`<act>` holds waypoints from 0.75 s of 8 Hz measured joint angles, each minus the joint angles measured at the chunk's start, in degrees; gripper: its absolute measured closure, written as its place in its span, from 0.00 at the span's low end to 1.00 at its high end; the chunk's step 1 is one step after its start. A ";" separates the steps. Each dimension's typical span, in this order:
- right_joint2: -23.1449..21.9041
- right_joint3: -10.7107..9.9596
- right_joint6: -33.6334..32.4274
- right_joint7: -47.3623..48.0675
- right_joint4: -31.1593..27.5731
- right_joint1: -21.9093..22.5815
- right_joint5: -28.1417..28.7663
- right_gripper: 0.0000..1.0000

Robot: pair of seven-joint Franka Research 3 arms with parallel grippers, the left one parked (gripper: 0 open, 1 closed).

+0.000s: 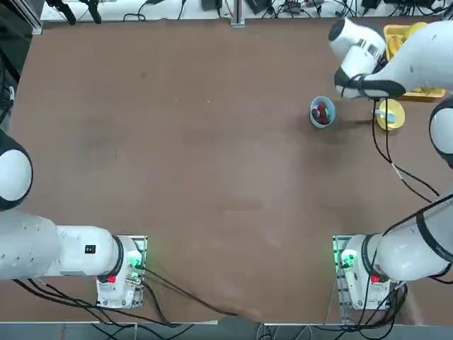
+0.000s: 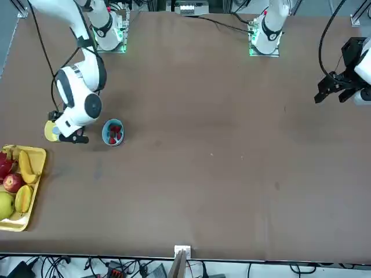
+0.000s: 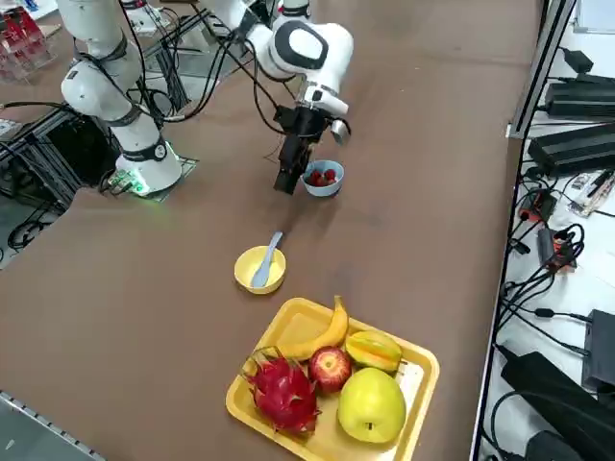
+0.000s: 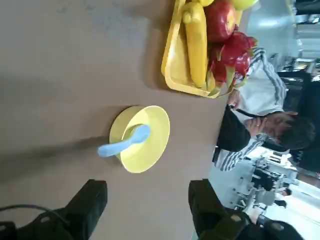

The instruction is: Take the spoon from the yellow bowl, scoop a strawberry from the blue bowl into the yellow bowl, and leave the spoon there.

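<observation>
- Small pale blue-white plastic spoon [image 4: 123, 142] lies in the small round plain yellow bowl [image 4: 150, 150], scoop end inside, handle resting on the rim and sticking out over the brown surface [image 3: 144, 317].
- Handle's long axis points roughly towards the small round light-blue bowl [image 3: 323, 180], which holds the tiny red strawberries [image 3: 321, 176].
- Right end effector [image 4: 145, 200] hangs above the surface near both bowls, fingers apart and empty, not yet over the spoon.
- Next move likely: shift over the handle and descend across its axis.
</observation>
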 joint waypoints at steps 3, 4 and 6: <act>6.69 0.09 0.69 15.62 -3.33 1.89 -10.58 0.03; 9.14 0.09 0.61 18.73 -3.31 2.27 -12.56 0.03; 11.68 0.09 0.10 21.62 -3.18 2.61 -14.87 0.04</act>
